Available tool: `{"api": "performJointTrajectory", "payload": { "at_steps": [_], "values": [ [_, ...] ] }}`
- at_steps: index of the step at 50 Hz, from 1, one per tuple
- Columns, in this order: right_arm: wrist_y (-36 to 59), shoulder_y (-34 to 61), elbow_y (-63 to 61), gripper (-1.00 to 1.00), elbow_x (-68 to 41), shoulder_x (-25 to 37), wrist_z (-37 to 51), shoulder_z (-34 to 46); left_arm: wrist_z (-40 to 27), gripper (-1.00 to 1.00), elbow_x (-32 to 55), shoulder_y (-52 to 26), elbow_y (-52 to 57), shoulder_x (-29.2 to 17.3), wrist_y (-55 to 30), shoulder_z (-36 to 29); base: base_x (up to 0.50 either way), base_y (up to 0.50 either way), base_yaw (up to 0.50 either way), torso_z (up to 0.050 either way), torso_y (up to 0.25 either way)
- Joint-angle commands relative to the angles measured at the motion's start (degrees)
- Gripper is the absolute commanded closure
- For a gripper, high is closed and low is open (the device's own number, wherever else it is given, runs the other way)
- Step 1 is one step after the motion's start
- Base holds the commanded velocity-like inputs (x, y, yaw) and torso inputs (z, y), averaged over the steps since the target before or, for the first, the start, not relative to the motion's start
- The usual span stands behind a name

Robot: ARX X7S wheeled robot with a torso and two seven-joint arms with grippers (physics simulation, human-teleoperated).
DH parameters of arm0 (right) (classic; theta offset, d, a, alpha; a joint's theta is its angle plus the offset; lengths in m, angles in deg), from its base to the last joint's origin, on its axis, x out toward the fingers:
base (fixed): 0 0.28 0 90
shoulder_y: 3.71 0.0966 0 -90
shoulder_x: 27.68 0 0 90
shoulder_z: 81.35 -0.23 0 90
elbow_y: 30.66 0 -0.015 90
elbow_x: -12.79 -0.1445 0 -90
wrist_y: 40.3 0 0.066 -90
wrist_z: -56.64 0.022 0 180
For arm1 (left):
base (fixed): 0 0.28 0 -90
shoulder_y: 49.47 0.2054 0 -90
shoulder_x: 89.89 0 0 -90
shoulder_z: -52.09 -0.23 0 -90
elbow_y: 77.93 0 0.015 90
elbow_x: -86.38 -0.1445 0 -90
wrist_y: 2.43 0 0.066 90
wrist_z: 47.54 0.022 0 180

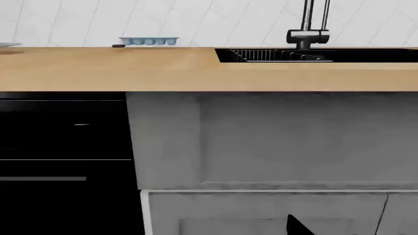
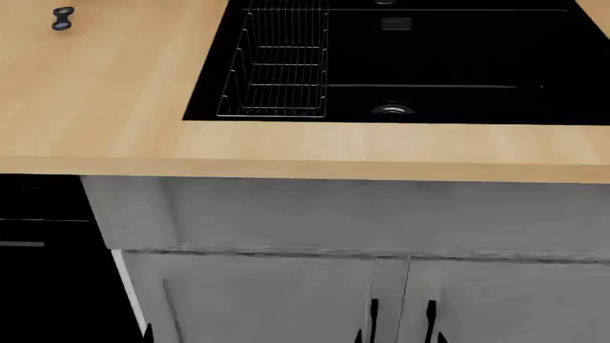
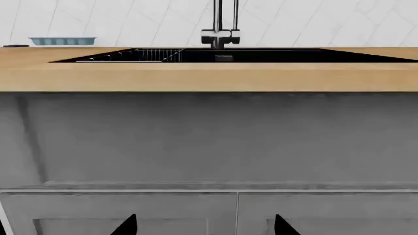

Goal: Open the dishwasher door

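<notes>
The dishwasher door (image 1: 62, 161) sat shut under the wooden countertop (image 1: 104, 68), off to the robot's left, its thin grey bar handle (image 1: 42, 178) showing low on the glossy black panel. Beside it stood the grey sink cabinet front (image 3: 209, 139), with paired cabinet doors (image 2: 286, 300) and black vertical handles (image 2: 373, 318) below. Up top, the black sink basin (image 2: 448, 64) held a wire rack (image 2: 276, 64), a faucet (image 3: 220, 29) rose behind it, and a pale blue ice tray (image 1: 149, 41) rested near the wall. Only dark tips of the right gripper (image 3: 205, 226) poked in, set apart; whether the left gripper (image 1: 297, 226) was spread or closed, I couldn't tell
</notes>
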Motion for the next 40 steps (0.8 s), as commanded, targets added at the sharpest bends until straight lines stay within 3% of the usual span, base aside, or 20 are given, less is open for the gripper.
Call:
{"api": "performJointTrajectory", "payload": {
  "at_steps": [1, 15, 40],
  "values": [
    [0.0, 0.0, 0.0, -1.0, -1.6, 1.6, 2.0, 2.0, -1.4, -1.0, 1.2, -0.1, -0.2, -1.2, 0.1, -1.4, 0.0, 0.0, 0.0, 0.0, 0.0],
    [-1.4, -1.0, -0.9, -1.0, -3.2, 3.4, 3.5, 4.6, -2.4, -1.0, 5.5, 0.1, -0.3, -2.9, 1.3, -3.1, 0.0, 0.02, 0.0, 0.0, 0.0],
    [-1.9, -0.7, -0.4, -1.0, -4.8, 5.0, 5.2, 6.8, -4.9, -1.0, 5.5, 0.0, -1.0, -5.1, 2.0, -6.0, 0.0, 0.46, 0.0, 0.0, 0.0]
  ]
}}
